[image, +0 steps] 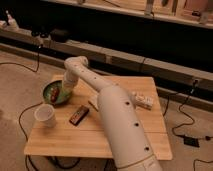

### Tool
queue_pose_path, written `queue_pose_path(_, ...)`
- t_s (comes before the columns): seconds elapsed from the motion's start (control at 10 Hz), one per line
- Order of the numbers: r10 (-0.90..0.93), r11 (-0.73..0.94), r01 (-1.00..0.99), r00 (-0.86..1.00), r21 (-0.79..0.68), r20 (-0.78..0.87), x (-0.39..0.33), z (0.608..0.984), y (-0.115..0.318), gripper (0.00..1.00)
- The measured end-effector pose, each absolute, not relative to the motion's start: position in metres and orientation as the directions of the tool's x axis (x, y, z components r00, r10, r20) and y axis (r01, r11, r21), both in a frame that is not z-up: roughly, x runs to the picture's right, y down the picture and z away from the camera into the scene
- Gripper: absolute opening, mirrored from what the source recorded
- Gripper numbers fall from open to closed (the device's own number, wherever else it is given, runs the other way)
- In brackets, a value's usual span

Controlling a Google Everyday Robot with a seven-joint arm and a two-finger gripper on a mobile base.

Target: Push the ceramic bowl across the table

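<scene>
The green ceramic bowl (54, 94) sits near the far left edge of the light wooden table (65, 141), with a reddish-brown piece inside it. My white arm reaches from the lower right, bends at an elbow above the table's back edge and comes down to the bowl. My gripper (66, 90) is at the bowl's right rim, touching or just over it.
A white cup (45, 115) stands in front of the bowl near the left edge. A dark flat bar (79, 115) lies beside the cup. A white packet (143, 100) lies at the right. Cables run on the floor around the table.
</scene>
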State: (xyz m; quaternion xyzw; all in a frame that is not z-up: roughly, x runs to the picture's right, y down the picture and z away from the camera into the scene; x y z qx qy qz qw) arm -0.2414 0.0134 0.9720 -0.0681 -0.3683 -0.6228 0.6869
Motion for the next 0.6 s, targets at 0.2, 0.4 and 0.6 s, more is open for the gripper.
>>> queue_pose_path(0.2, -0.805, 0.217, 0.914, -0.032, 0.343, 0.593, -0.234, 0.978, 0.012, 0.00)
queue_pose_path(0.4, -0.803, 0.207, 0.929, -0.019, 0.308, 0.596, -0.218, 0.985, 0.009, 0.00)
queue_pose_path(0.6, -0.793, 0.203, 0.940, -0.005, 0.273, 0.609, -0.201, 0.992, 0.011, 0.00)
